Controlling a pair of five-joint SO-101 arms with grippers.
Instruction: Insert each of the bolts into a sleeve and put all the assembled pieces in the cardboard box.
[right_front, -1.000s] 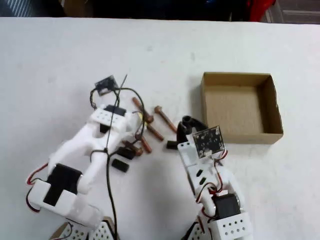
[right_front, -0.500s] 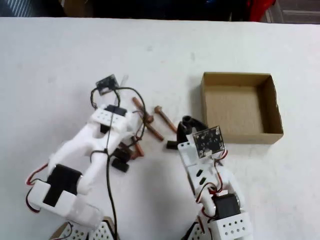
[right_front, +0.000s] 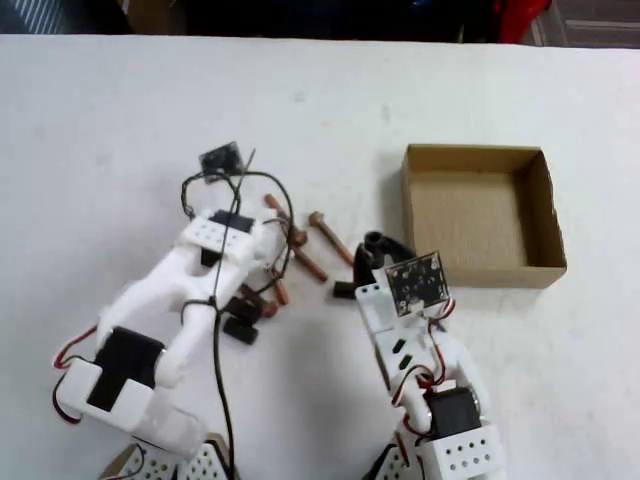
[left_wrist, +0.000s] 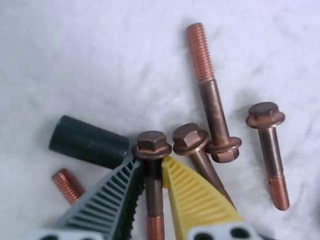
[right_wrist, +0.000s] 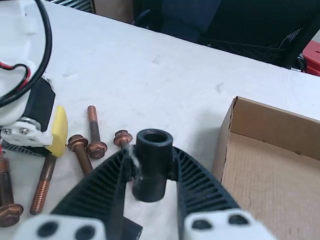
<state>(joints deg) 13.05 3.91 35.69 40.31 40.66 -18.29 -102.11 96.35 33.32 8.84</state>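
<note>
The bolt (left_wrist: 153, 185) lies clamped in the left hand (left_wrist: 150, 161). Its plain shank is pinched between the grey and yellow fingers (left_wrist: 192, 195), and its hex flange head pokes out just past their tips, low over the bench (left_wrist: 75, 60). We judge it stiff, dense for its size and smooth on the shank, so it could slide or swivel in a soft ribbed grip. The thread would bite better, but that end should be left free to enter a bore. As held, the head leads and the thread sits back toward the wrist, which we think suits carrying more than inserting.

The sleeve (right_wrist: 151, 162) stands upright in the right hand (right_wrist: 150, 175), gripped by its sides with the bore open on top. It looks rigid, light and round, and apt to twist if pushed off-axis.

A second sleeve (left_wrist: 89, 141) lies on its side just beside the bolt's head, with loose bolts (left_wrist: 210, 95) close by. The cardboard box (right_front: 500, 272) sits near the right hand, open side up
</note>
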